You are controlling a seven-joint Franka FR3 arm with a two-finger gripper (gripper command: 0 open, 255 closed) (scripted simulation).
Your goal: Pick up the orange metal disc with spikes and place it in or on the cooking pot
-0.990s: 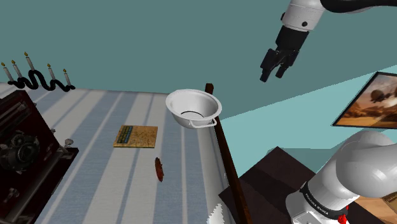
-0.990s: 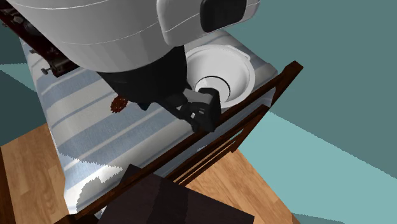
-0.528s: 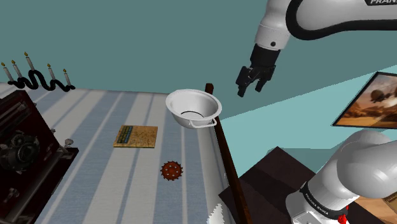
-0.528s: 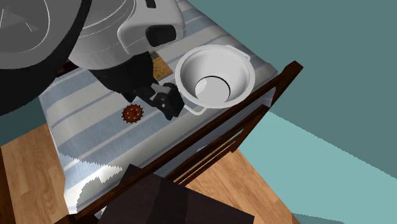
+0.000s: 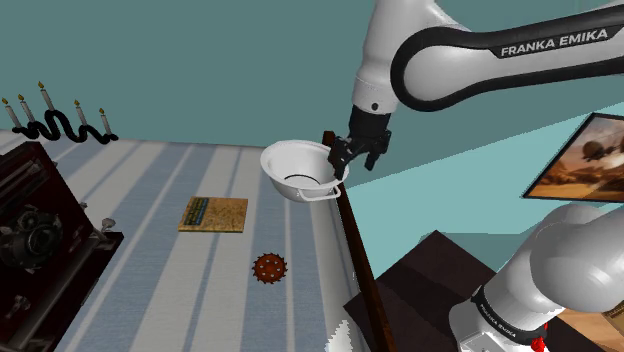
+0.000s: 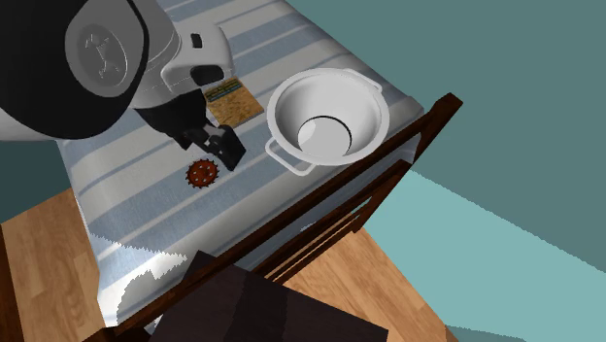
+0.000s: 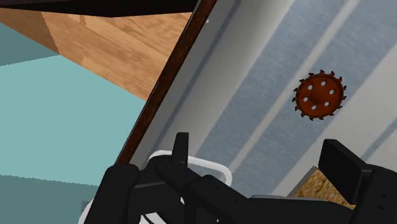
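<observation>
- One rust-orange spiked disc (image 5: pixel 269 267) lies flat on the striped bed (image 5: pixel 160 290), on the near side of the pot.
- One white cooking pot (image 5: pixel 320 157); one tan board (image 5: pixel 214 214).
- One tool (image 7: pixel 257 146), fingers wide apart, gripping and touching nothing.

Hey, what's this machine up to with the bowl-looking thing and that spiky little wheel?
A white robot arm is meant to put the spiky reddish-brown disc into the white pot. At this moment its black hand is open and empty, hovering over the striped surface near the pot. The disc lies flat on the stripes, untouched, apart from the pot.
</observation>
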